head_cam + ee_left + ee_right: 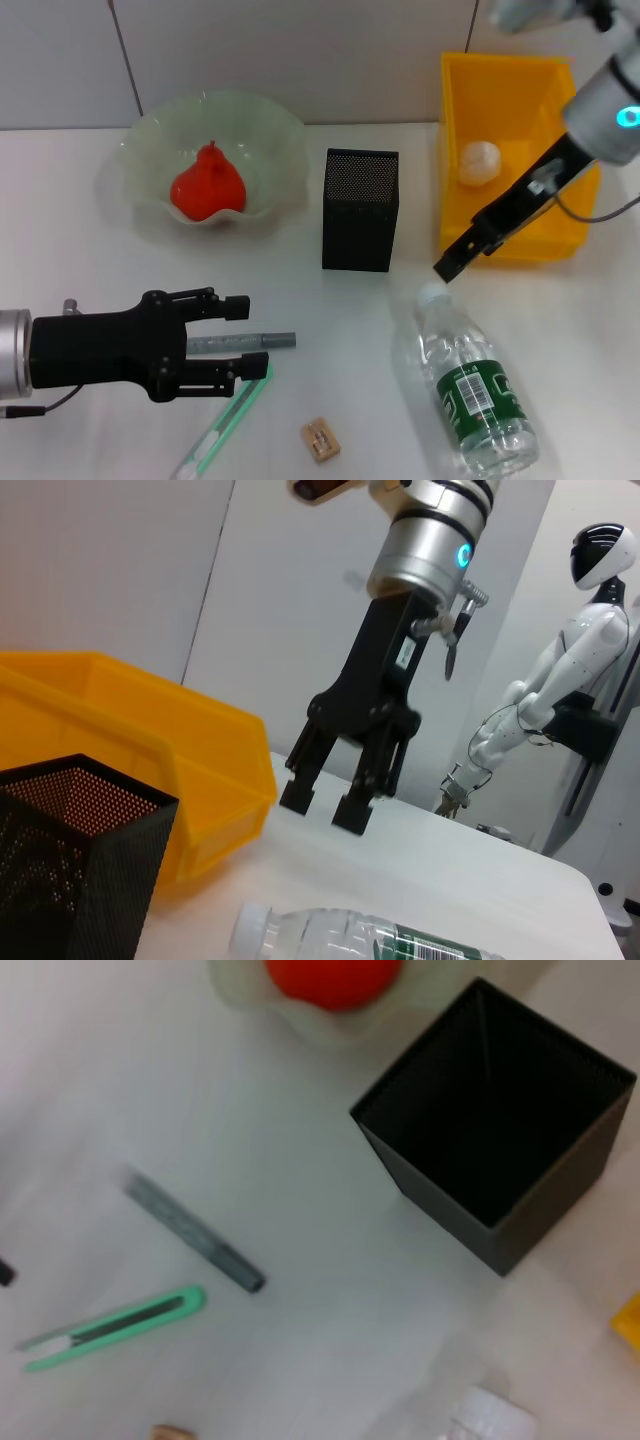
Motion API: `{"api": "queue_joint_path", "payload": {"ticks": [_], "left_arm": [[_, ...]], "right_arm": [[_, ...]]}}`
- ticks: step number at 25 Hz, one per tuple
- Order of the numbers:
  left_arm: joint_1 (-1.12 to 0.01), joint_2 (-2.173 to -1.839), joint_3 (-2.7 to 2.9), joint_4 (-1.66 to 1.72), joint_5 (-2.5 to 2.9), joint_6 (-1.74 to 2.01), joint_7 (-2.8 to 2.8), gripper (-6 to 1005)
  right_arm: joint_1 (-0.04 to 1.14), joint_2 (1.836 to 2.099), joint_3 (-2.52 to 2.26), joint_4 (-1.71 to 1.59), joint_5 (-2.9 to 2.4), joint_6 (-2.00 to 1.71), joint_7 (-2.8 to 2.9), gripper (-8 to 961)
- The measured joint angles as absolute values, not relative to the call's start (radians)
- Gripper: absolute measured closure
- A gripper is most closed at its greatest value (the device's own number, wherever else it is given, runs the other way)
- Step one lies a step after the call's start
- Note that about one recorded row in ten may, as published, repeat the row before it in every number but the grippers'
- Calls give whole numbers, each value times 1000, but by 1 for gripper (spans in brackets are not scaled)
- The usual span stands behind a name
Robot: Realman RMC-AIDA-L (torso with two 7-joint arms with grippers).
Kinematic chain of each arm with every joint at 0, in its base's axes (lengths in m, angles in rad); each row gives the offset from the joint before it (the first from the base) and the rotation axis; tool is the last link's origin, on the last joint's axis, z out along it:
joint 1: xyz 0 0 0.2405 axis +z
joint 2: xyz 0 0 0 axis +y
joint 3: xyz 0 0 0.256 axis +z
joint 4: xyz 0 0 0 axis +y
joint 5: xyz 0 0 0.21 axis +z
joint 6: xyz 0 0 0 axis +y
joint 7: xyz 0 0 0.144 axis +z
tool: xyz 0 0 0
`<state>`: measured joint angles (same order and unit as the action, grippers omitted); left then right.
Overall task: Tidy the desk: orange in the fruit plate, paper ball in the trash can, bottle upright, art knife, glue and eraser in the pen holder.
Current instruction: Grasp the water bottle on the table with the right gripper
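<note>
Left claw [238, 340] hiding glue stick [262, 341] end, bottle [470, 390] base cropped

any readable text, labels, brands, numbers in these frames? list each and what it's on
Nothing can be read as words or numbers.
Bottle, lying on its side: green label with a white panel and barcode; the print is too small to read.
Right tool: small white sticker on its black body, too small to read.
Art knife, glue stick, pen holder, yellow bin, fruit plate: no markings visible.
</note>
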<state>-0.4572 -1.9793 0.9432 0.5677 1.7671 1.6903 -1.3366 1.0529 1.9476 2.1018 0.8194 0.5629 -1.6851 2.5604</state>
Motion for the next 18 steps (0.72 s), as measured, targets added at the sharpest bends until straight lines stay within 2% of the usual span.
{"api": "queue_joint_path", "payload": {"ticks": [3, 4, 5, 6, 9, 18], "left_arm": [[-454, -1980, 943, 568, 1767, 1690, -1326, 190], [-454, -1980, 943, 568, 1767, 1690, -1326, 190], [-452, -1981, 942, 568, 1767, 1690, -1320, 190], [-451, -1982, 941, 567, 1767, 1690, -1317, 190], [-449, -1983, 939, 565, 1767, 1690, -1310, 190], [-443, -1983, 939, 561, 1767, 1691, -1299, 191]], "right_arm": [[1086, 1977, 2067, 779, 517, -1643, 2602, 149], [1086, 1977, 2067, 779, 517, -1643, 2602, 149], [1094, 1993, 2064, 764, 509, -1622, 2610, 149], [1094, 1993, 2064, 764, 509, -1622, 2610, 149], [1093, 2015, 2062, 721, 491, -1564, 2628, 149], [1076, 2031, 2062, 684, 445, -1483, 2692, 150]]}}
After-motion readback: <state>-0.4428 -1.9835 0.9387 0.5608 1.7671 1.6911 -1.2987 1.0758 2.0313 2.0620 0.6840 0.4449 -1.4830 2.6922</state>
